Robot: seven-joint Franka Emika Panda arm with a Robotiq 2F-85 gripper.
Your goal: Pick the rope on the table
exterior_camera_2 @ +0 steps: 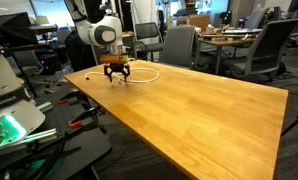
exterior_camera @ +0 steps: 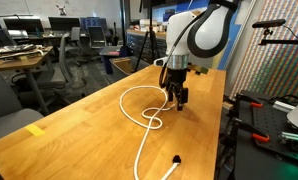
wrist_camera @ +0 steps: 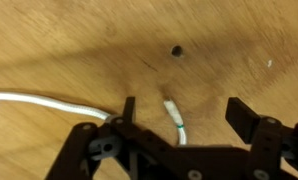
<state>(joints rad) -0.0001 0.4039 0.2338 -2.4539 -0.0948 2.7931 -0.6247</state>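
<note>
Straddling the rope [wrist_camera: 49,103] on the table [exterior_camera: 79,130], end effector [wrist_camera: 184,110] spread open, gripping nothing.

The rope [wrist_camera: 49,103] runs off the wrist view's left edge and passes behind the hand [wrist_camera: 181,104]

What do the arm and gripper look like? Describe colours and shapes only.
The arm is glossy white with rounded segments and a black joint band. The gripper is black, with two slim fingers on linkages with round pivots.
</note>
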